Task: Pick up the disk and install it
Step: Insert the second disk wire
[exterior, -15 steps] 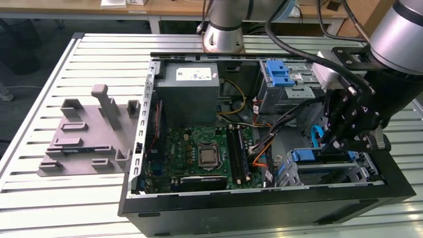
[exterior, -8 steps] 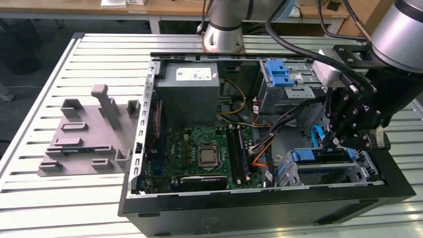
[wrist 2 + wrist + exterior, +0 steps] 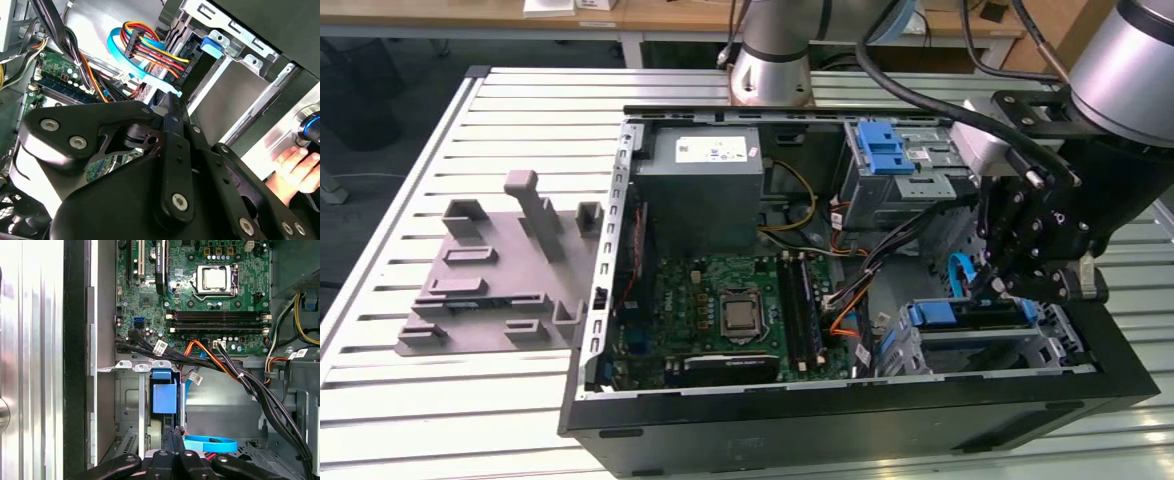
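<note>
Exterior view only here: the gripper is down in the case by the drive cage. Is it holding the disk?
Observer: No. In the first wrist view the gripper is shut with nothing between its fingers. The disk, in its blue carrier, stands in the cage slot just beyond the tips.
Operator: What is nearest the tips?
Observer: A blue flat cable, which loops right beside them.
Operator: Anyone close by?
Observer: Yes. In the second wrist view a hand is at the case wall.
</note>
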